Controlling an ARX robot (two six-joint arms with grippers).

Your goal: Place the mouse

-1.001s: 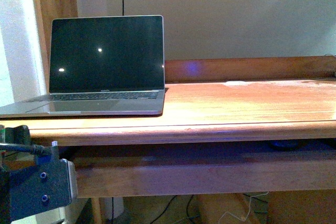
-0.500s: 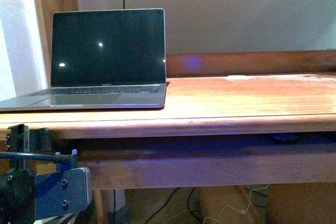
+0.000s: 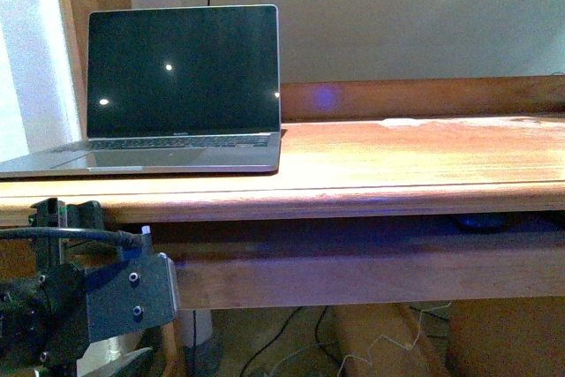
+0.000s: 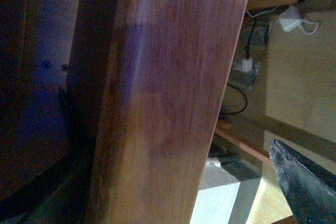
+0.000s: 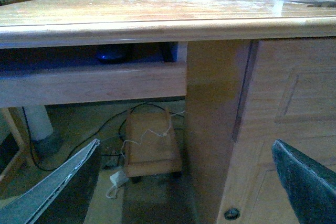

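1. Wood desk (image 3: 397, 161) is filling every view. A laptop (image 3: 181, 86) is standing open on the left part of the desktop, screen dark.
2. The mouse (image 5: 113, 54) is sitting on the recessed shelf (image 5: 89, 85) under the desktop, not on top. In the front view it is showing as a dark oval well right of the laptop, just below the desktop lip. A faint blue glow is showing on it.
3. My right gripper (image 5: 186, 145) is hanging low in front of the desk, below shelf level. Its fingers (image 5: 63, 187) are spread wide with nothing between them.
4. My left gripper (image 3: 69, 218) is sitting low at the left, under the laptop's end of the desk. Its wrist camera is showing the wooden rail close up between both fingers, which are open around it.
5. I'm judging the step as the left gripper taking hold of the shelf's front rail to open it, since its fingers are around the rail.
6. The next move looks like one for the left arm, which is at the shelf's rail.
   - It needs to close on the rail.
   - It then needs to pull the shelf out by its rail.

   - The right gripper's fingers should then close across the mouse's sides before it is drawn out toward the bare desktop right of the laptop.
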